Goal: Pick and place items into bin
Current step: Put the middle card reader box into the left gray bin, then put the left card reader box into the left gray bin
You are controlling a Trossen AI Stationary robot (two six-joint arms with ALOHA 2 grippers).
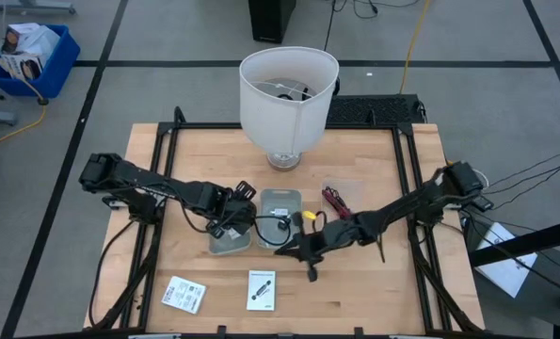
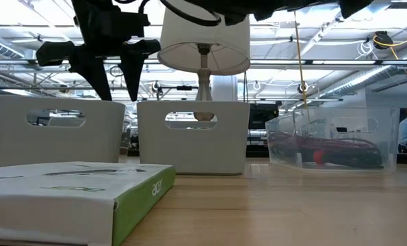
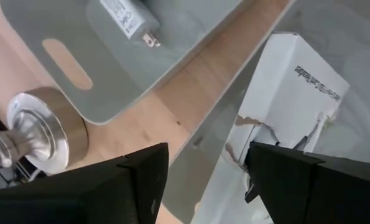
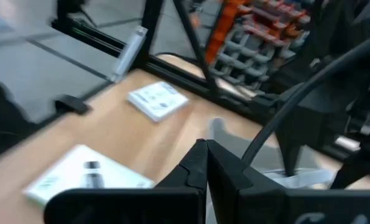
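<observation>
Wooden slatted tabletop (image 1: 374,282) at centre frame carries two grey plastic bins – one (image 1: 280,204) mid-table holding a white plug adapter (image 3: 124,20), one (image 1: 229,241) just left of it. Left gripper (image 1: 237,215) hovers over the left-hand bin, fingers (image 3: 135,180) spread, gripping nothing; a torn white packet with black print (image 3: 300,99) lies in that bin. Right gripper (image 1: 310,272) sits below centre, fingers pressed together, empty. Two flat white packets (image 1: 184,294) (image 1: 261,289) lie at lower left – outside the bins
</observation>
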